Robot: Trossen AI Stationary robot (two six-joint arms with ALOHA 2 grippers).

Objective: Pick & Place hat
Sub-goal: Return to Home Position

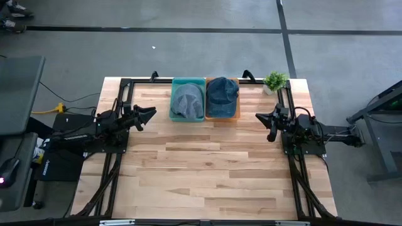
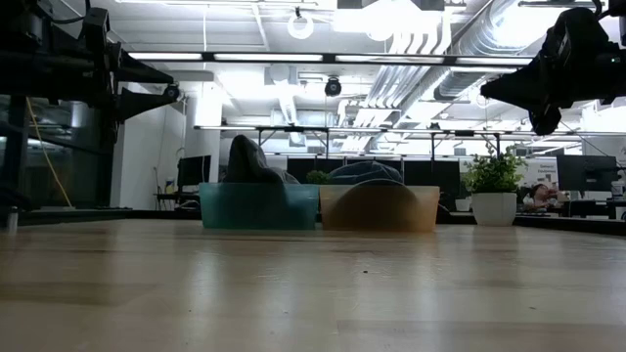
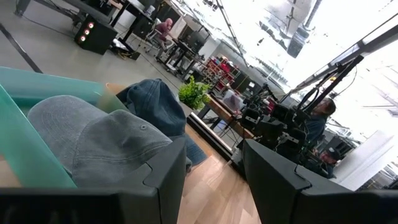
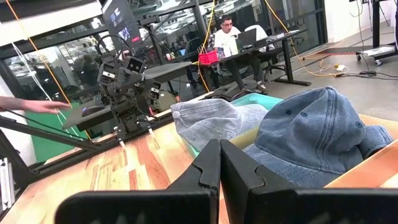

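A grey hat point(image 1: 186, 102) lies in a teal bin point(image 1: 188, 80) at the table's far edge. Beside it, a blue denim hat point(image 1: 222, 91) lies in an orange bin point(image 1: 237, 100). My left gripper point(image 1: 151, 113) hovers at the table's left side, level, open, with nothing between its fingers point(image 3: 214, 168); it points toward the bins. My right gripper point(image 1: 259, 117) hovers at the right side, level and shut on nothing point(image 4: 220, 155). In both wrist views the grey hat point(image 3: 93, 140) and the blue hat point(image 4: 311, 134) lie ahead, apart from the fingers.
A small potted plant point(image 1: 275, 80) stands at the far right corner next to the orange bin. A black frame point(image 1: 125, 81) runs along the table's left, far and right edges. The wooden top point(image 1: 207, 169) stretches toward the near edge. A person's hand point(image 4: 31, 104) shows beyond the table.
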